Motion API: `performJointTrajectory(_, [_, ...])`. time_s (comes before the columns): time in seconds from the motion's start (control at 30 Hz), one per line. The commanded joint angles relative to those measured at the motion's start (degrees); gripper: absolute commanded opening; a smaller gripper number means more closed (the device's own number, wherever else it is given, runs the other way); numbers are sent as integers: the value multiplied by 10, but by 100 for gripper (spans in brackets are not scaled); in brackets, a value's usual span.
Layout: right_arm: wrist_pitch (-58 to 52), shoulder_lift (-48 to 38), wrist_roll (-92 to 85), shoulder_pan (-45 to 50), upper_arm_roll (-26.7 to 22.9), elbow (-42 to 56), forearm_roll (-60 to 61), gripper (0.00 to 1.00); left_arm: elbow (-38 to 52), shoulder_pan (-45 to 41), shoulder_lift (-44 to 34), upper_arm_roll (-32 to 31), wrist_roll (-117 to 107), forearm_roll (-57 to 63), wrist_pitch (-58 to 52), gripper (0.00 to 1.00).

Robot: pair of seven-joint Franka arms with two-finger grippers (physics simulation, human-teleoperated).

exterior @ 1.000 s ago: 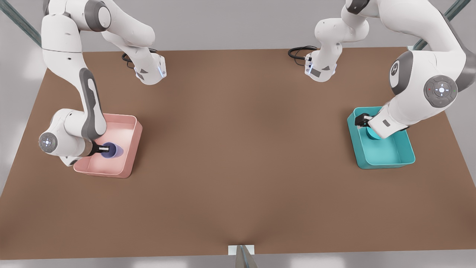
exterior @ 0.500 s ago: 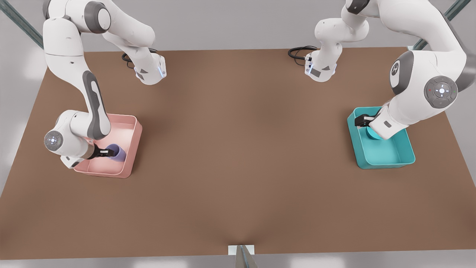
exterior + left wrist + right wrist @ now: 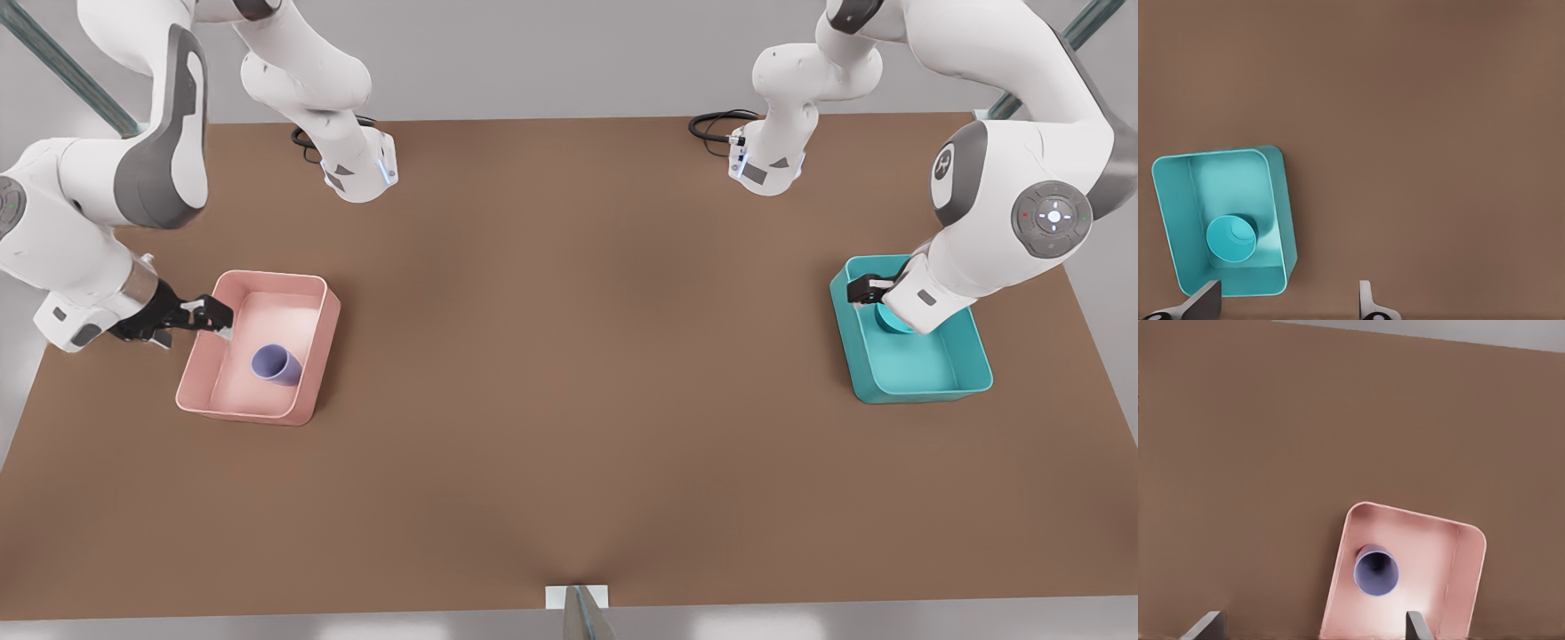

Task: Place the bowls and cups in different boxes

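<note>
Brown table [image 3: 569,373], seen from above.

Front view's left side: pink box [image 3: 313,391] sits on the table. Lavender cup [image 3: 276,364] stands upright inside it, open mouth up, toward the near end of the box, touched by nothing. In the right wrist view the cup [image 3: 1376,571] sits within the pink box [image 3: 1468,567], clear of the walls.

Right claw [image 3: 213,322] hangs just above the left rim of the pink box, away from the cup. Fingers spread wide, empty; both fingertips [image 3: 1205,625] show well apart in the right wrist view.

Front view's right side: teal box [image 3: 916,378] sits on the table. Teal bowl [image 3: 889,320] lies inside, in the far half, partly hidden by the arm. In the left wrist view the bowl [image 3: 1231,239] rests on the floor of the teal box [image 3: 1281,200], open side up, free of any grip.

Left claw [image 3: 861,291] hovers over the far left corner of the teal box. Fingers spread wide, empty; fingertips [image 3: 1201,300] stand well apart in the left wrist view.
</note>
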Motion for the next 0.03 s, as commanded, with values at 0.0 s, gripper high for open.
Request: performJointTrajectory(0.0, [-117, -10, 51, -1, 0, 1, 3, 100, 0, 1, -1, 0, -15, 1, 0, 100])
